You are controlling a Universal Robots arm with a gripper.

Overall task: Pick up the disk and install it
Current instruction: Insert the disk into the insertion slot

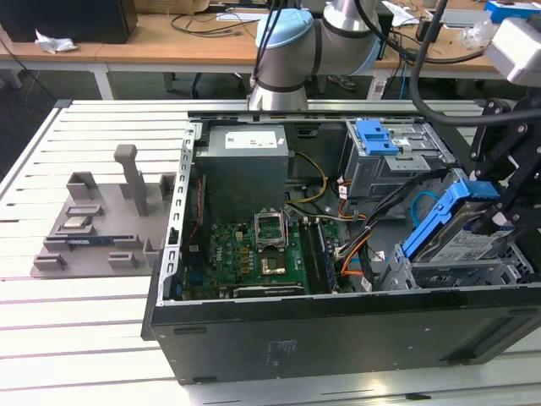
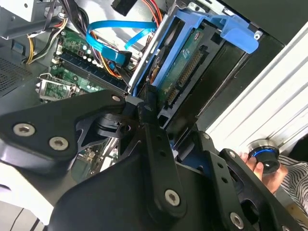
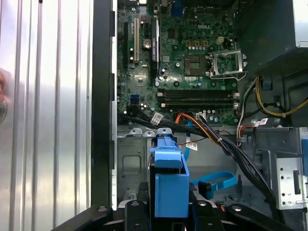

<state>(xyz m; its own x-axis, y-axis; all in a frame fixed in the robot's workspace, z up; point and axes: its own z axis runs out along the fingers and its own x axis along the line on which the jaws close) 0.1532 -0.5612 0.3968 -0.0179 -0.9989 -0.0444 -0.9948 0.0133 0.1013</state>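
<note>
You have the gripper [image 3: 168, 211] clamped on the disk [image 1: 467, 237], held tilted at the grey metal drive cage [image 1: 473, 272] inside the open black computer case [image 1: 338, 338], at the exterior view's lower right. The second wrist view adds the disk's green circuit-board underside and a person's hand [image 2: 262, 173] by a round, blue-ringed knob [image 2: 263, 153] outside the case. The first wrist view shows its glossy blue plastic rail between black fingers [image 3: 136, 211], green motherboard [image 3: 192, 67] beyond.

I'm watching the computer case [image 1: 338, 338] lying on the tabletop [image 1: 84, 338], with the fixture block [image 1: 101, 228] sitting toward the exterior view's left. Inside the case, the power supply [image 1: 245, 165] is sitting far, the motherboard [image 1: 254, 254] nearer, and the disk [image 1: 471, 241] is leaning tilted at the near right.
</note>
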